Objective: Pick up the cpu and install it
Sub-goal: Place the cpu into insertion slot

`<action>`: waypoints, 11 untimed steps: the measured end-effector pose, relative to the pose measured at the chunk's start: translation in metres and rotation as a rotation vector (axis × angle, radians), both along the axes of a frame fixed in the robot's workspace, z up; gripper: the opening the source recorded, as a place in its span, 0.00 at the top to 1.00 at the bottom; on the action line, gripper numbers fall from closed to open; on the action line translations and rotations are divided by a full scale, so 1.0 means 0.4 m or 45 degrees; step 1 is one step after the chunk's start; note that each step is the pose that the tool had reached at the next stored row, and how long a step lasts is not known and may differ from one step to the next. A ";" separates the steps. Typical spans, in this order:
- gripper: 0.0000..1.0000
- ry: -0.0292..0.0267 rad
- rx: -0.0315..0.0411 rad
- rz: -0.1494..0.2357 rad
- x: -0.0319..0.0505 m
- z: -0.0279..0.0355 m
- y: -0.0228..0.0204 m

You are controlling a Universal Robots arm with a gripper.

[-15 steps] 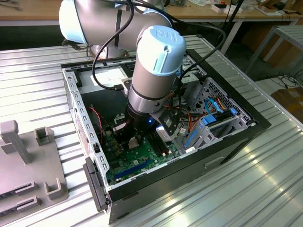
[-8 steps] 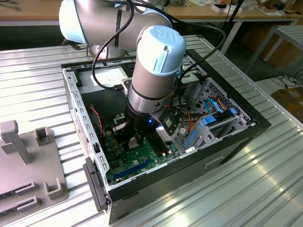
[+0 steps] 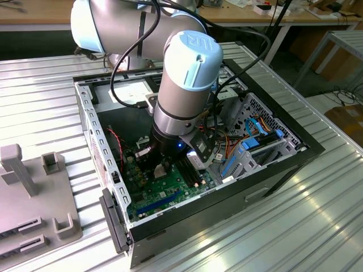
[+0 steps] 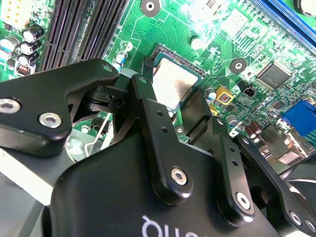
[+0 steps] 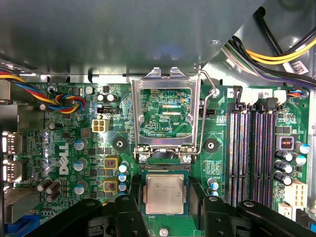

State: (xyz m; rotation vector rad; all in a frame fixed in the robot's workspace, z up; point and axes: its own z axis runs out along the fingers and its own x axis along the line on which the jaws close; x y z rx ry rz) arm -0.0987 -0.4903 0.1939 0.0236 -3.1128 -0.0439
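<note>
the arm [image 3: 187, 73] reaches down into an open computer case [image 3: 272, 175] that lies on a ribbed metal table [image 3: 295, 226]. the gripper [image 3: 160, 165] is low over the green motherboard [image 5: 64, 148]. in both wrist views the cpu [image 5: 164, 193] [image 4: 173, 81] lies flat in its socket [image 4: 177, 58], with the silver-grey face up and its edges parallel to the dark rim of the socket. the gripper stands directly over the chip and reaches down on two opposite sides of it, very close to its edges. i cannot tell if the gripper is pressing on the cpu or is just free of it; it is spread about as wide as the chip and there is nothing else between its sides. the hollow metal socket frame [image 5: 165, 116] is swung open, hinged at the socket edge just beside the cpu, and the board is visible through its middle. the thin wire lever [image 5: 205, 113] is along one side of this frame. the dark memory slots [image 5: 256, 148] run parallel to each other, near the socket. a twisted bundle of coloured wires [image 5: 61, 98] lies on the board on the other side of the frame from the memory slots. in the exterior view a grey fixture [image 3: 34, 187] stands on the table at the exterior view's left, apart from the case.
</note>
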 end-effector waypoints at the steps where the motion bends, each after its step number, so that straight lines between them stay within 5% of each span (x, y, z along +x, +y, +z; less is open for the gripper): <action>1: 0.53 0.0000 0.0000 0.000 0.000 0.000 0.000; 11: 0.53 0.0000 0.0000 0.000 0.000 0.000 0.000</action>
